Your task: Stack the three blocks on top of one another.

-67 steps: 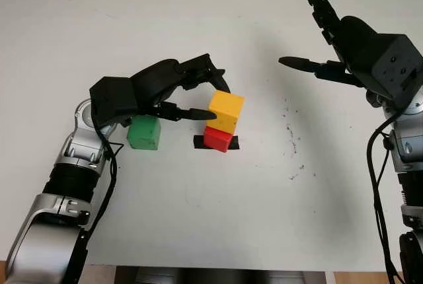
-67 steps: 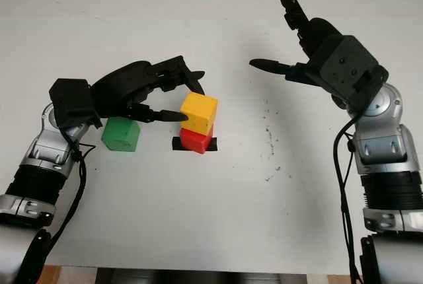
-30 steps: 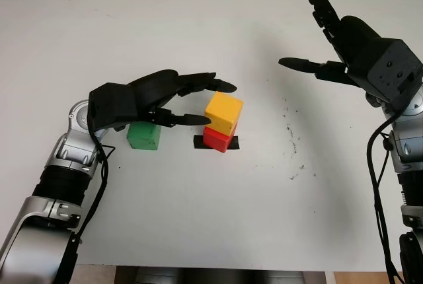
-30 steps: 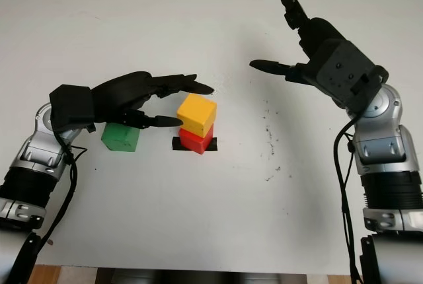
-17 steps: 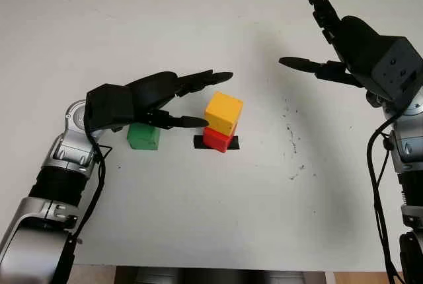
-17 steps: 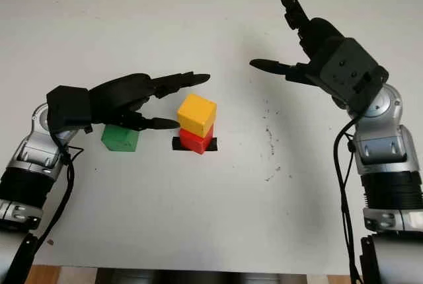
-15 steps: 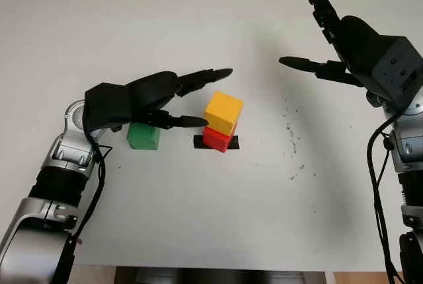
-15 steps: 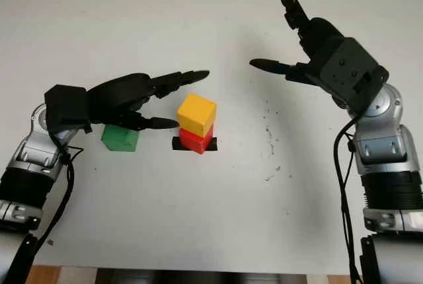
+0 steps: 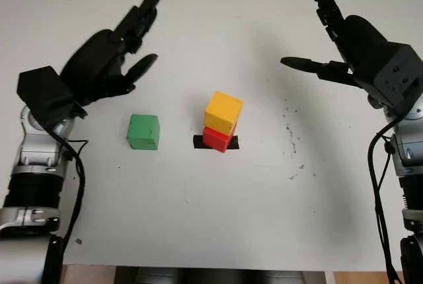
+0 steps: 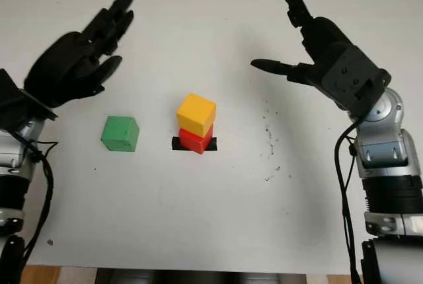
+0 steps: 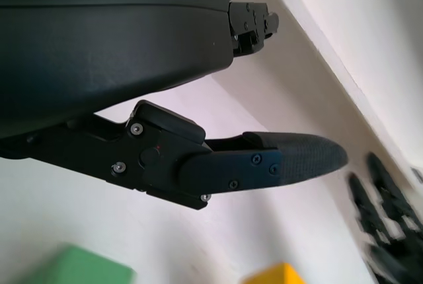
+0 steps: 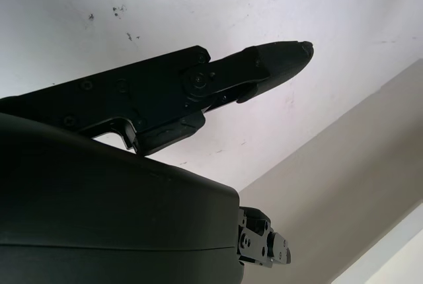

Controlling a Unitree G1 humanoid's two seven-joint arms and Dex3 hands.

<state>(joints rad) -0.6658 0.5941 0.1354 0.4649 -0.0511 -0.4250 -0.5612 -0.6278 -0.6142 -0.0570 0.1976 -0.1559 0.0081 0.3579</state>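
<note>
A yellow block (image 9: 223, 112) sits skewed on top of a red block (image 9: 217, 139), which stands on a black mark (image 9: 198, 142) at the table's middle. A green block (image 9: 143, 131) rests alone on the table to their left. My left hand (image 9: 125, 39) is open and raised high at the far left, above and behind the green block, holding nothing. My right hand (image 9: 317, 39) is open and held up at the far right, well away from the blocks. The left wrist view catches the green block (image 11: 73, 269) and the yellow block (image 11: 277, 275) at its edge.
The white table (image 9: 211, 218) carries small dark specks (image 9: 291, 139) to the right of the stack. Its front edge (image 9: 211, 267) runs along the bottom of the head views.
My left hand let go of the yellow block, drew back from the stack and rose up to the far left. The yellow block stays on the red one. The right hand barely moved.
</note>
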